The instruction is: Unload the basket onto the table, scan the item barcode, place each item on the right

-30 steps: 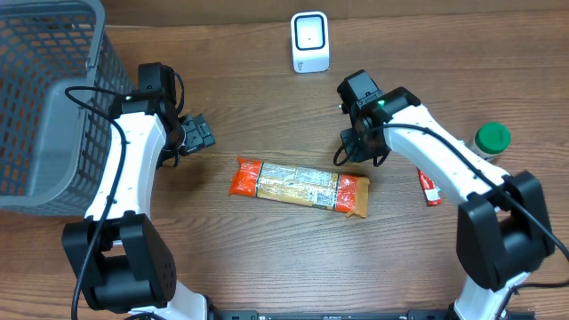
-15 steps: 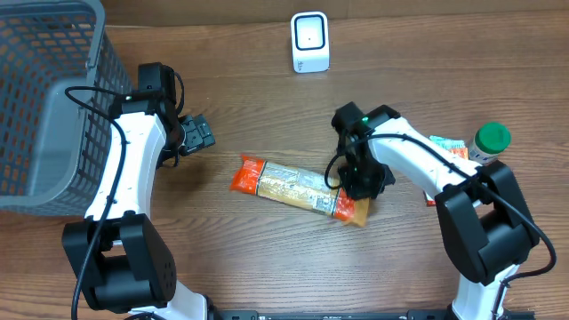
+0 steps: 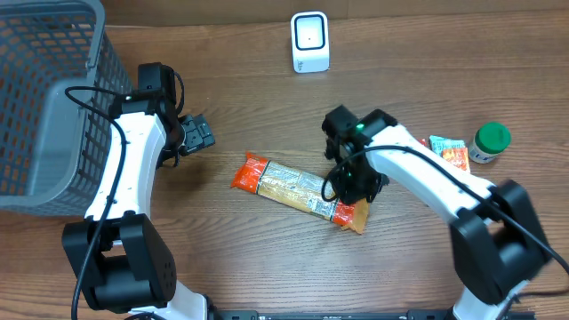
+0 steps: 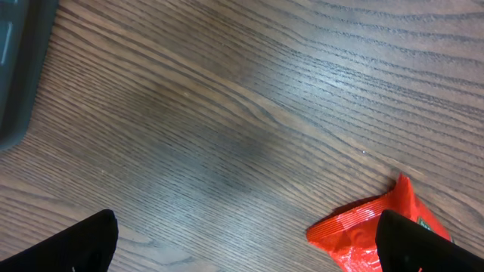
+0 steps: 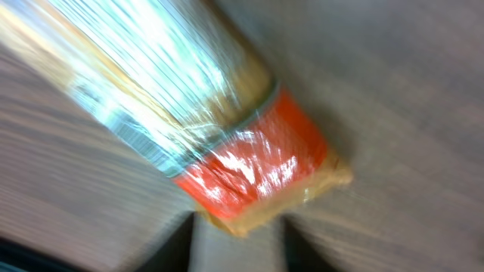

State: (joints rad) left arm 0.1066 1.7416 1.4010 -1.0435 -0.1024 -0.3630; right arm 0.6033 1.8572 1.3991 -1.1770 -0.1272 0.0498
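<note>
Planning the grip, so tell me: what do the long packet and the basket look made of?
The long packet looks like thin glossy plastic film: bright crinkled glare in the right wrist view. The basket is grey mesh, plastic or coated wire; unclear which.

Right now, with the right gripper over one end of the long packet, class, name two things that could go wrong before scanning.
1. The right gripper sits at the end of the long packet; lifted from there, the packet may sag or slip out.
2. A green-capped bottle and small orange packet sit beside the right arm; a swing could knock them.
</note>
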